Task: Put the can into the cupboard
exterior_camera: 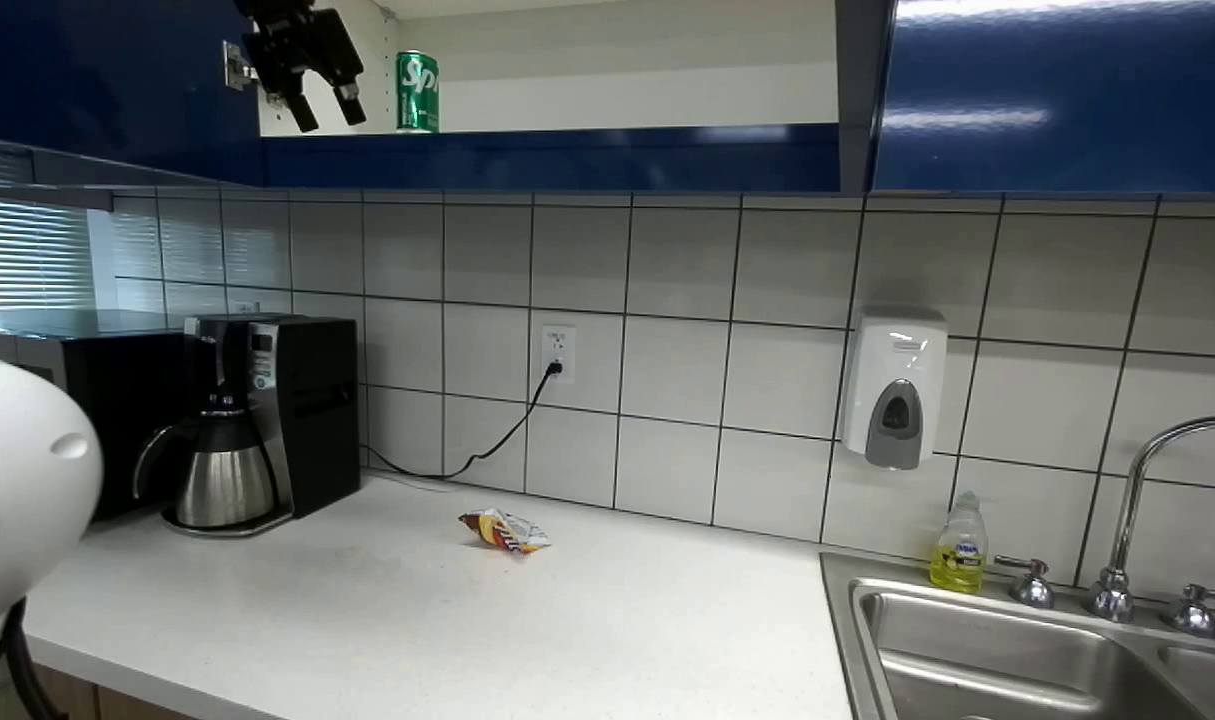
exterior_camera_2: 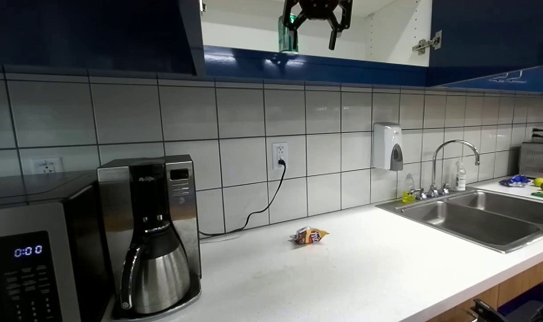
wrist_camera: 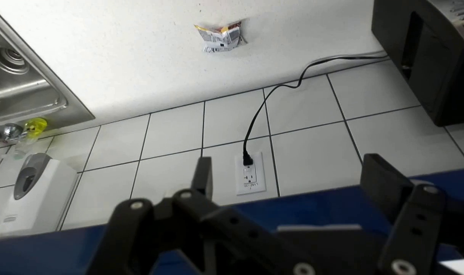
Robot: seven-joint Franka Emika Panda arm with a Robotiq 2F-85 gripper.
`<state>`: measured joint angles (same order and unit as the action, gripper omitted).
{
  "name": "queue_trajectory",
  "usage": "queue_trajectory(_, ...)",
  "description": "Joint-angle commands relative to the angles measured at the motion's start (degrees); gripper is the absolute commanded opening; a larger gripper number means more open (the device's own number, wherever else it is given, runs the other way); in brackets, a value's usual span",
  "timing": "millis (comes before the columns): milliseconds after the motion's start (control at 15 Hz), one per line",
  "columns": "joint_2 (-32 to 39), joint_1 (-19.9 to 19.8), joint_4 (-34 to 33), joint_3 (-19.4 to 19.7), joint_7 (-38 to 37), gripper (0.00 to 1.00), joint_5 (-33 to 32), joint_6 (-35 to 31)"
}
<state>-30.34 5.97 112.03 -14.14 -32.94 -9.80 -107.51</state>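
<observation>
The green can [exterior_camera: 417,92] stands upright inside the open cupboard [exterior_camera: 547,158], on its floor close to the front edge. The can [exterior_camera_2: 284,36] is partly covered by a gripper finger in an exterior view, where the cupboard [exterior_camera_2: 316,65] also shows its white interior. My gripper [exterior_camera: 331,120] is open and empty, pointing down at the cupboard opening. In an exterior view the gripper [exterior_camera_2: 313,46] overlaps the can; it looks apart from it. In the wrist view the open gripper [wrist_camera: 288,168] has nothing between its fingers, and the can is out of view.
Open blue doors [exterior_camera: 97,90] [exterior_camera_2: 490,36] flank the cupboard. Below are a coffee maker [exterior_camera: 317,410], a microwave [exterior_camera_2: 25,259], a crumpled wrapper [exterior_camera_2: 309,235] on the counter, a soap dispenser [exterior_camera: 897,390] on the wall, and a sink [exterior_camera: 967,650] with a faucet [exterior_camera: 1132,500].
</observation>
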Motion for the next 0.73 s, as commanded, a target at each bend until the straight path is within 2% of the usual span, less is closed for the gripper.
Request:
queue_trajectory(0,-5.44,-0.12,7.98,0.34,2.27,1.00,2.23,-2.95)
queue_trajectory(200,-7.60,-0.57,12.03,0.06,2.62,1.00,2.23,-4.18)
queue_trajectory(267,-4.86,-1.55,8.35,-1.03,1.30,1.00,1.89,-2.16)
queue_trajectory(667,-6.53,-1.63,10.96,-1.07,1.40,1.00,1.97,-3.11)
